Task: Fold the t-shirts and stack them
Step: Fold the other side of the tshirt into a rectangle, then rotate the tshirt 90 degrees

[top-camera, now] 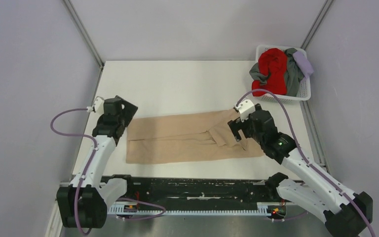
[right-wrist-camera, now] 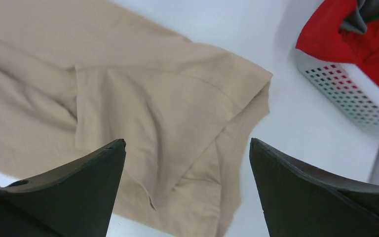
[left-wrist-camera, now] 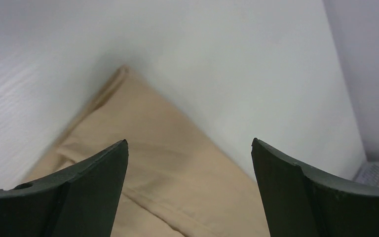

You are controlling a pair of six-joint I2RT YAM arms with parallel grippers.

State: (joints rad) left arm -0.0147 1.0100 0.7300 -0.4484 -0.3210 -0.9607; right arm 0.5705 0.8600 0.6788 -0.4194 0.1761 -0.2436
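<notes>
A tan t-shirt (top-camera: 187,138) lies flat on the white table, folded into a long band with a sleeve doubled over near its right end. My left gripper (top-camera: 127,118) hovers over the shirt's far left corner. In the left wrist view this gripper (left-wrist-camera: 189,143) is open, and tan cloth (left-wrist-camera: 168,168) and white table show below the gap. My right gripper (top-camera: 231,132) hangs over the right end. In the right wrist view it (right-wrist-camera: 187,143) is open above the folded sleeve (right-wrist-camera: 153,98) and holds nothing. Red (top-camera: 272,66), grey (top-camera: 292,76) and lavender (top-camera: 303,63) t-shirts are piled in the basket.
The white lattice basket (top-camera: 302,89) stands at the table's far right corner, and its wall (right-wrist-camera: 345,94) also shows in the right wrist view. Grey walls enclose the table on three sides. A black rail with the arm bases (top-camera: 187,187) runs along the near edge.
</notes>
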